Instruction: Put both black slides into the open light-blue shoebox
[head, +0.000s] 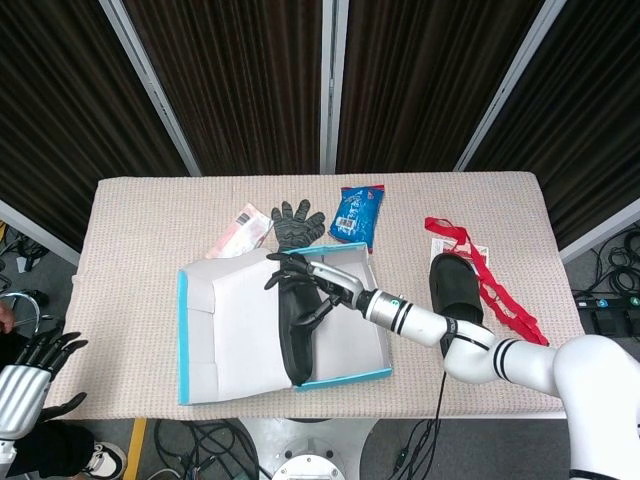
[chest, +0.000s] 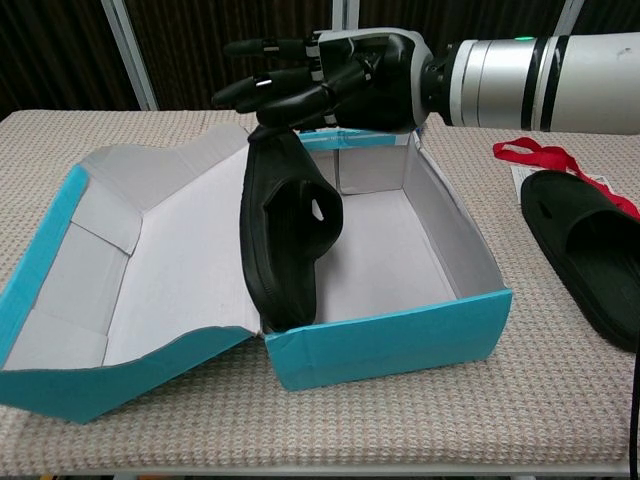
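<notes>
Beige woven tabletop (head: 130, 230), dark curtains behind; the open light-blue shoebox (head: 340, 378) sits near the front edge with one black slide (head: 298, 335) propped on edge against its left wall. My right hand (chest: 330, 75) hovers over that slide's upper end, fingers spread and holding nothing. The second slide (head: 455, 290) lies flat on the table right of the box; my left hand (head: 35, 365) hangs open off the table's left corner.
</notes>
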